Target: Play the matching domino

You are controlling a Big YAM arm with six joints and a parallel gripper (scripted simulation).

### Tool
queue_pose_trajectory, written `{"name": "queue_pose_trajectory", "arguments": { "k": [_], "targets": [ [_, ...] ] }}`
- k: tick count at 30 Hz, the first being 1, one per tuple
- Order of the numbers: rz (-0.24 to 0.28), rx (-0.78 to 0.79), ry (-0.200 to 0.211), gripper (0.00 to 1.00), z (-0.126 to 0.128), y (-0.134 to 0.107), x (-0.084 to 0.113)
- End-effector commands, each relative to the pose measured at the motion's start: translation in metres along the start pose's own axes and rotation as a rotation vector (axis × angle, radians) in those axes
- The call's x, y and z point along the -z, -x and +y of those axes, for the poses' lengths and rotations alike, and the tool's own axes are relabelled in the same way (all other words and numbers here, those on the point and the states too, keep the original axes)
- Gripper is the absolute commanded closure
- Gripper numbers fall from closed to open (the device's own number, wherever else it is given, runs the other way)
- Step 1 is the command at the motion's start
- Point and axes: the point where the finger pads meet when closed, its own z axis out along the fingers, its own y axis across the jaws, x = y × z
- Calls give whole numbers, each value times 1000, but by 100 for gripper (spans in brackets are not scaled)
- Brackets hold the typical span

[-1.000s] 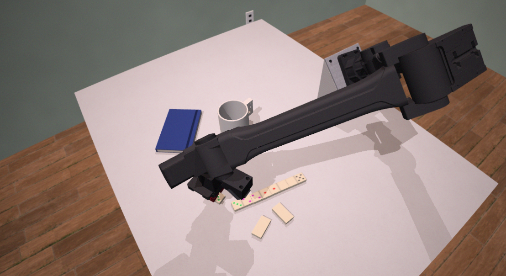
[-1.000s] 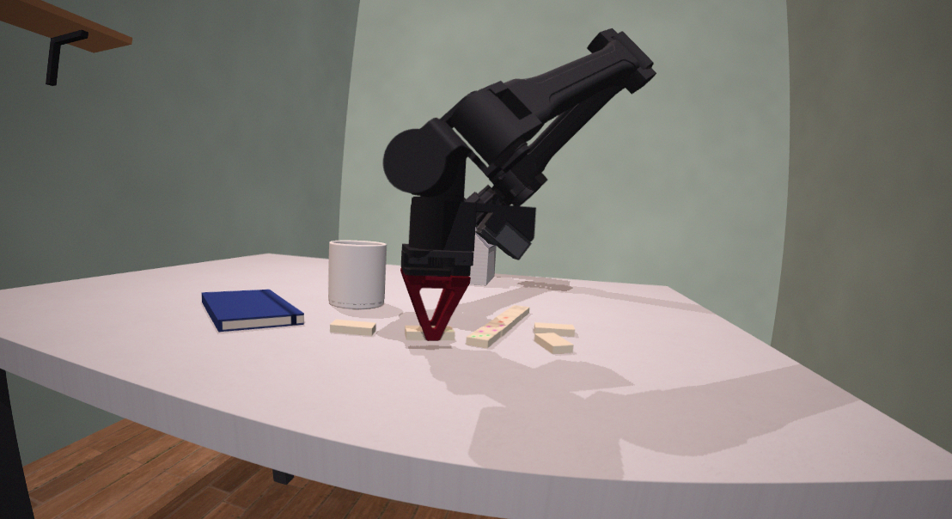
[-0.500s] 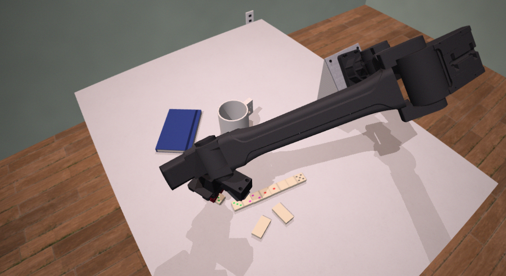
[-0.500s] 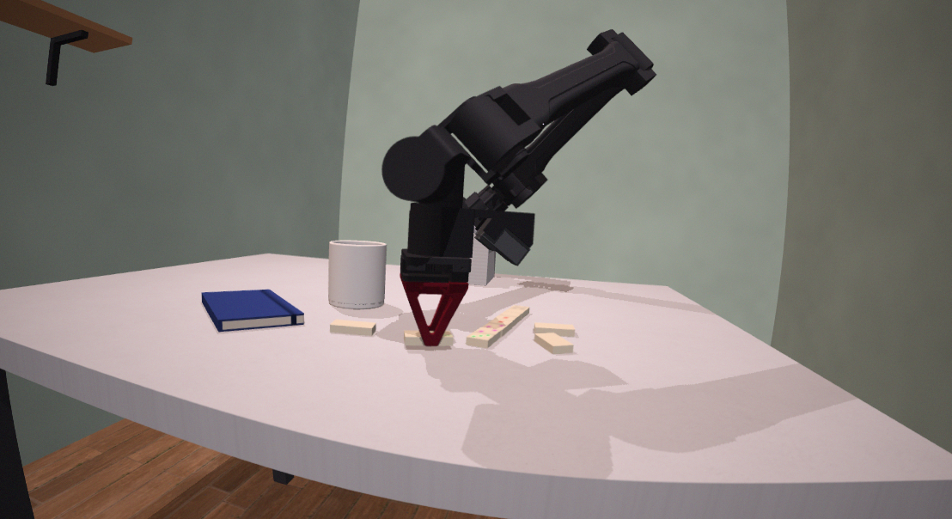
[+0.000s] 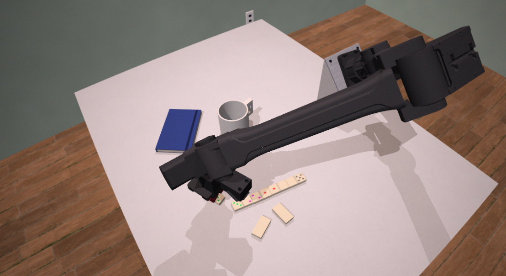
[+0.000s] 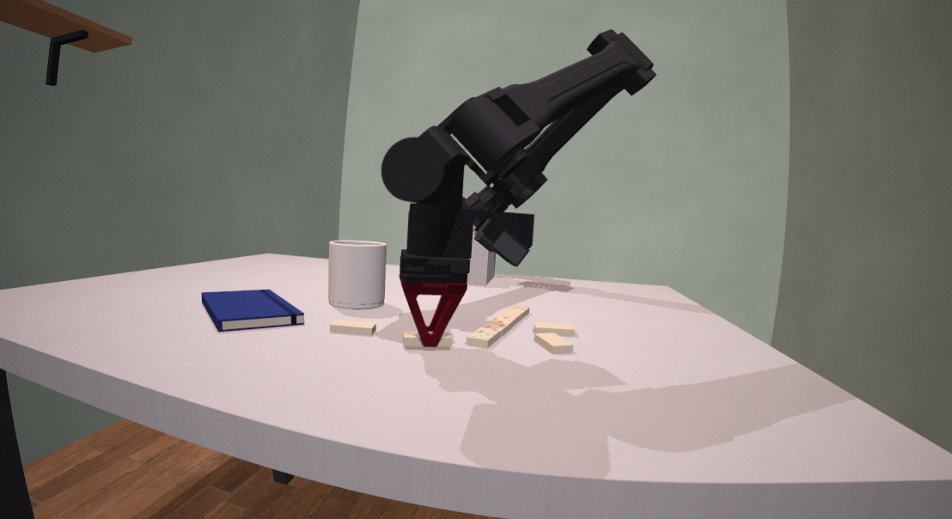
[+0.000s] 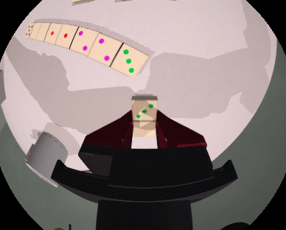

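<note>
My gripper [image 5: 214, 199] [image 6: 430, 342] [image 7: 144, 114] is shut on a face-up domino [image 5: 220, 199] [image 6: 446, 341] [image 7: 144, 105]. Its half with three green pips points out from the fingers; its other half is partly hidden. The domino is level, just above the table, beside the line's green end and turned at an angle to the line. The line [image 5: 290, 183] [image 6: 497, 327] [image 7: 59, 34] lies face up, with three green pips [image 7: 128, 61] at the near end and a black-pipped half [image 5: 300, 177] at the far end. A gap separates the held domino from it.
Two face-down dominoes [image 5: 261, 227] [image 5: 282, 213] [image 6: 553, 343] [image 6: 554, 329] lie on one side of the line. Another domino [image 6: 352, 327] lies between the held one and the blue book [image 5: 178, 130] [image 6: 252, 308]. A white mug [image 5: 233, 119] [image 6: 357, 276] [image 7: 49, 156] stands behind.
</note>
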Motion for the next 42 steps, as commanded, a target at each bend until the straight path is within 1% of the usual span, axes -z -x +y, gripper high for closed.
{"name": "queue_pose_trajectory", "arguments": {
  "k": [1,5,12,13,22,29,30,42],
  "targets": [
    [2,-7,0,78,0,-2,-2],
    [1,-15,6,78,3,-2,-6],
    [1,-15,6,78,3,-2,-6],
    [2,-9,-2,78,1,-2,1],
    [1,-18,9,78,5,-2,-7],
    [1,-18,9,78,5,-2,-7],
    [2,-13,1,78,4,-2,0],
    [0,-18,10,78,6,-2,-7]
  ]
}}
